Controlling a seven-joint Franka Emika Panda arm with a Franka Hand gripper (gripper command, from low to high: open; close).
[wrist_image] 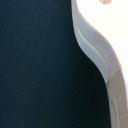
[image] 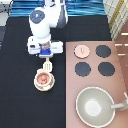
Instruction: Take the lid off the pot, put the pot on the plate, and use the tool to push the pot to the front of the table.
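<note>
Currently the gripper (image: 46, 56) is over the table (image: 17, 75) toward its top edge, closed on the tool (image: 47, 65), whose head is pushing the pot (image: 43, 79). Pot sits on the plate (image: 37, 85). Lid (image: 81, 50) lies on the stove counter (image: 116, 82).

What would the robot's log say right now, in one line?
gripper: holding tool | pot: on plate | lid: off, on stove counter
</note>
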